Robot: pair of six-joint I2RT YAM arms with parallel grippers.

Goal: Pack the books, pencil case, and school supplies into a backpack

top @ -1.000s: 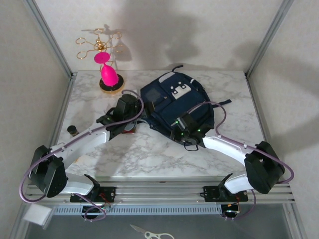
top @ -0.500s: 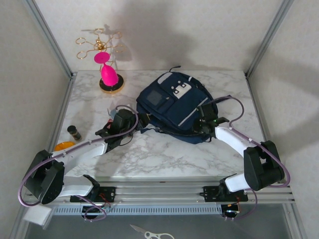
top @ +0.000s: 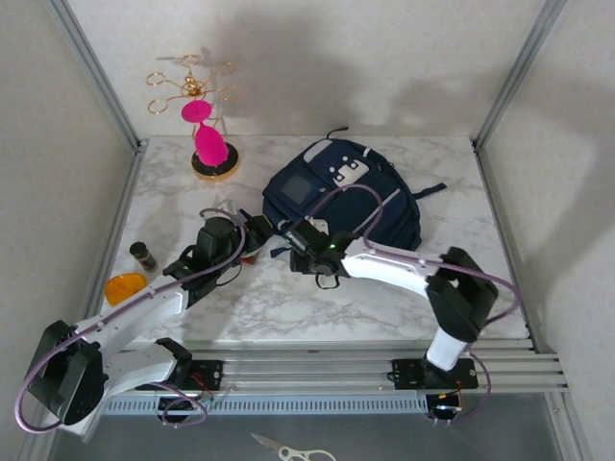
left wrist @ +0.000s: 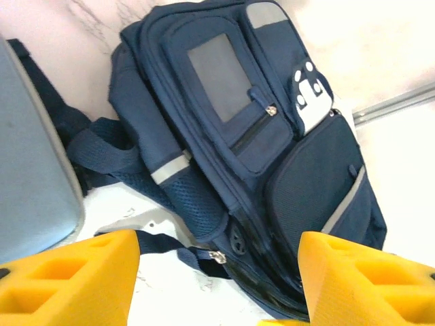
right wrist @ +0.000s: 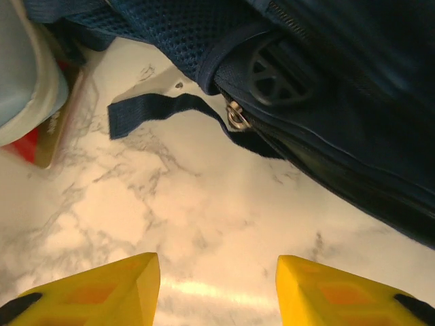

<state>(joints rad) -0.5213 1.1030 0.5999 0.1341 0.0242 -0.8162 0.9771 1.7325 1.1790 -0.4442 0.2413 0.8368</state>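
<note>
Right claw (right wrist: 217,292) hangs low over the marble surface (right wrist: 204,224), spread wide with nothing in it, facing the metal zip pull (right wrist: 236,117) on the near side of the backpack (top: 346,197). I judge it is lined up there to catch that pull, since the zip looks only partly open and the bag has to be opened wider for packing. Left claw (left wrist: 217,285) is likewise spread and empty. It points at the bag from the side nearer the left edge, probably to steady the fabric. The backpack lies flat, front pockets up, in the middle of the surface toward the far edge. The pencil case (left wrist: 30,170) lies just beside its strap (left wrist: 102,146), with the red box (right wrist: 27,151) showing from under it. The orange piece (top: 125,286) sits near the left edge.
</note>
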